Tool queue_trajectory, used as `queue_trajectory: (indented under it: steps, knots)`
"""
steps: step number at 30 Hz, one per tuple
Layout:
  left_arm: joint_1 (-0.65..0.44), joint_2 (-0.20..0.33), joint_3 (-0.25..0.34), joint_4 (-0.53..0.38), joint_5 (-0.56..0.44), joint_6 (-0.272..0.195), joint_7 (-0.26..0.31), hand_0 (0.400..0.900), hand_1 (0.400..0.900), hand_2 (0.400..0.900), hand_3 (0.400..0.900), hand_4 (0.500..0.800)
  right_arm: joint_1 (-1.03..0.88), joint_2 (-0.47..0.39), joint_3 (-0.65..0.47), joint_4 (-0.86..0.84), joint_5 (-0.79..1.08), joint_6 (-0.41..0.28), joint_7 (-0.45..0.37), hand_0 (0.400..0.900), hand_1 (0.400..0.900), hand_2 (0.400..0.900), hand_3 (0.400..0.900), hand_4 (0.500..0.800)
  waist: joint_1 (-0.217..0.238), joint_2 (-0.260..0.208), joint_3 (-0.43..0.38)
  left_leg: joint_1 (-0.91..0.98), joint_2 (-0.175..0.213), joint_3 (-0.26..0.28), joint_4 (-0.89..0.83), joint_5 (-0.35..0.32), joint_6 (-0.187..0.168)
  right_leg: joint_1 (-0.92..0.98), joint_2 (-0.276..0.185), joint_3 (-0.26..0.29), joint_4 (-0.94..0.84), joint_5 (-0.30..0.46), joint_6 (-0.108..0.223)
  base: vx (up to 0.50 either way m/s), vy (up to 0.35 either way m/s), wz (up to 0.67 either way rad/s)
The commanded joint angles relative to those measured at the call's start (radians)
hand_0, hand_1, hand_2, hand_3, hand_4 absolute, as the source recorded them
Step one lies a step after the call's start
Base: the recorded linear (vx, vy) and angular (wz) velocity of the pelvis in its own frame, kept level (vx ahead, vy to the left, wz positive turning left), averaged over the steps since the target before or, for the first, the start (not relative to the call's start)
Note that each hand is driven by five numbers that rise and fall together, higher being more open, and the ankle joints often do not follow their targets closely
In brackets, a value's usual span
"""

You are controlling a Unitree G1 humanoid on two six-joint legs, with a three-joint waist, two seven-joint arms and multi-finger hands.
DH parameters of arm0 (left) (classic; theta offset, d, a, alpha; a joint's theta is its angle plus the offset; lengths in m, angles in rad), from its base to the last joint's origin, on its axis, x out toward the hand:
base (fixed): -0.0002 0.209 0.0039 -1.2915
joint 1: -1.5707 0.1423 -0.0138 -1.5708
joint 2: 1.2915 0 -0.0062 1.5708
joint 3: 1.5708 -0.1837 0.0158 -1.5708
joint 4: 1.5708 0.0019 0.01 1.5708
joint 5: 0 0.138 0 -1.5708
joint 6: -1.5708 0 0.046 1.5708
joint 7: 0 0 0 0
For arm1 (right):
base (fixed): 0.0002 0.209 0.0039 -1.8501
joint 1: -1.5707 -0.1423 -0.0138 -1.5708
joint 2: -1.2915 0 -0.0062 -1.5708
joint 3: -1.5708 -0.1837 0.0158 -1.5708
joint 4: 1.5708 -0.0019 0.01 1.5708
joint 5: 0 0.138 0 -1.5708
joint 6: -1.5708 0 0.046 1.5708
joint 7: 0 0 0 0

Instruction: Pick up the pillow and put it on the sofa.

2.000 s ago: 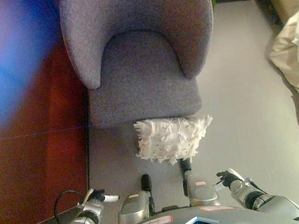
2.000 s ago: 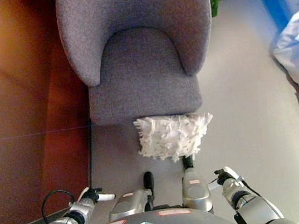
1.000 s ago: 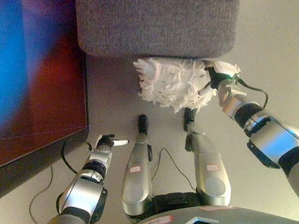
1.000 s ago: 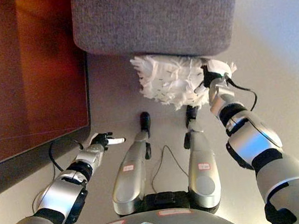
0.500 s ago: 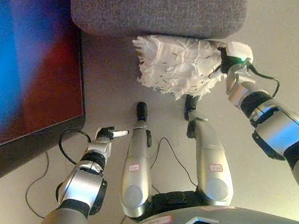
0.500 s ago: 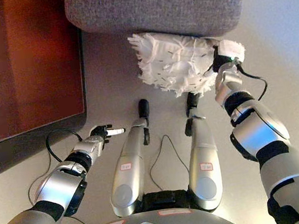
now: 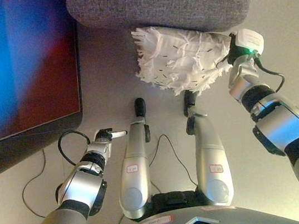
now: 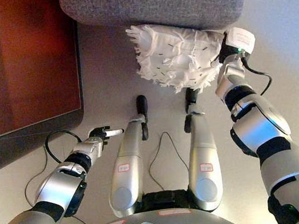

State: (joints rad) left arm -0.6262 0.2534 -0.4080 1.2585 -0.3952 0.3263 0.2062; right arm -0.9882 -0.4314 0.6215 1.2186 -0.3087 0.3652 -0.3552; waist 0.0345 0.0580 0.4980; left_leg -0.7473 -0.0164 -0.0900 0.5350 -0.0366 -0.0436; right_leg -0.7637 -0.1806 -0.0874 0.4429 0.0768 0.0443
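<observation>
A white fluffy pillow (image 7: 178,60) lies on the grey floor, right against the front of the grey sofa (image 7: 161,0). My right hand (image 7: 232,57) is pressed into the pillow's right end, and the pillow's fringe overlaps only the edge of its dark fingers. My left hand (image 7: 105,135) hangs low at the left, well short of the pillow. It is relaxed, holds nothing, and one white-tipped finger points right.
A red-brown mat (image 8: 13,65) with a dark edge covers the floor to the left of the sofa. Pale floor (image 8: 291,40) stretches to the right of the sofa and my right arm.
The camera has tipped down and closer. My right hand has come from my side to the pillow's right end, and that end now bulges up toward the sofa. The left hand has stayed low.
</observation>
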Motion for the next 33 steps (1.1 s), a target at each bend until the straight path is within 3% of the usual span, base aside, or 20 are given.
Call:
queue_trajectory:
  steps: [1, 7, 9, 15, 24, 30, 33]
  knots:
    - [0.035, 0.024, 0.013, 0.037, -0.051, 0.049, 0.055, 0.9, 0.9, 0.9, 0.9, 0.8, -0.104, -0.101, 0.014, -0.011, -0.011, -0.008, 0.01, 0.9, 0.9, 0.9, 0.9, 0.8, 0.038, 0.024, -0.006, -0.015, 0.027, 0.021, 0.017, -0.023, 0.036, -0.022, -0.015, 0.048, 0.164, -0.13, 0.019, 0.0, 0.0, 0.0]
    - [0.054, 0.025, 0.012, 0.033, -0.097, 0.061, 0.077, 0.9, 0.9, 0.9, 0.9, 0.8, -0.144, -0.115, 0.051, -0.029, -0.01, -0.012, 0.038, 0.9, 0.9, 0.9, 0.9, 0.8, 0.047, 0.036, 0.0, -0.078, 0.021, 0.017, 0.068, -0.032, 0.041, -0.082, -0.017, 0.055, 0.223, -0.147, 0.008, 0.02, 0.009, 0.02]
    - [0.062, 0.021, 0.01, 0.03, -0.107, 0.059, 0.084, 0.9, 0.9, 0.9, 0.9, 0.8, -0.162, -0.116, 0.064, -0.035, -0.005, -0.01, 0.068, 0.9, 0.9, 0.9, 0.9, 0.8, 0.052, 0.042, 0.003, -0.101, 0.017, 0.013, 0.116, -0.073, 0.038, -0.103, -0.017, 0.064, 0.272, -0.188, 0.01, 0.11, 0.003, 0.05]
    - [0.075, 0.024, 0.006, 0.013, -0.119, 0.058, 0.101, 0.9, 0.9, 0.9, 0.9, 0.8, -0.238, -0.112, 0.103, -0.05, 0.05, -0.028, 0.18, 0.9, 0.9, 0.9, 0.9, 0.8, 0.066, 0.062, 0.011, -0.204, 0.002, 0.007, 0.201, -0.084, 0.038, -0.205, -0.014, 0.083, 0.364, -0.208, -0.002, 0.03, 0.012, 0.06]
    - [0.125, 0.041, 0.015, -0.001, -0.147, 0.05, 0.108, 0.9, 0.9, 0.9, 0.9, 0.8, -0.293, -0.135, 0.146, -0.094, 0.041, -0.012, 0.207, 0.9, 0.9, 0.9, 0.9, 0.8, 0.076, 0.078, 0.022, -0.355, -0.02, 0.01, 0.371, -0.122, 0.039, -0.356, -0.011, 0.1, 0.524, -0.239, -0.02, 0.0, 0.01, 0.0]
    - [0.161, 0.044, 0.024, -0.006, -0.157, 0.032, 0.112, 0.9, 0.9, 0.9, 0.9, 0.8, -0.344, -0.133, 0.167, -0.083, 0.065, 0.034, 0.26, 0.9, 0.9, 0.9, 0.9, 0.8, 0.088, 0.102, 0.022, -0.453, -0.043, 0.018, 0.49, -0.152, 0.033, -0.465, -0.015, 0.119, 0.632, -0.262, -0.027, 0.0, 0.033, 0.04]
    - [0.179, 0.047, 0.029, -0.005, -0.154, 0.016, 0.1, 0.9, 0.9, 0.9, 0.9, 0.8, -0.375, -0.135, 0.177, -0.069, 0.089, 0.015, 0.302, 0.9, 0.9, 0.9, 0.9, 0.8, 0.092, 0.116, 0.022, -0.477, -0.046, 0.023, 0.511, -0.158, 0.031, -0.496, -0.015, 0.127, 0.655, -0.27, -0.032, -0.01, 0.056, 0.04]
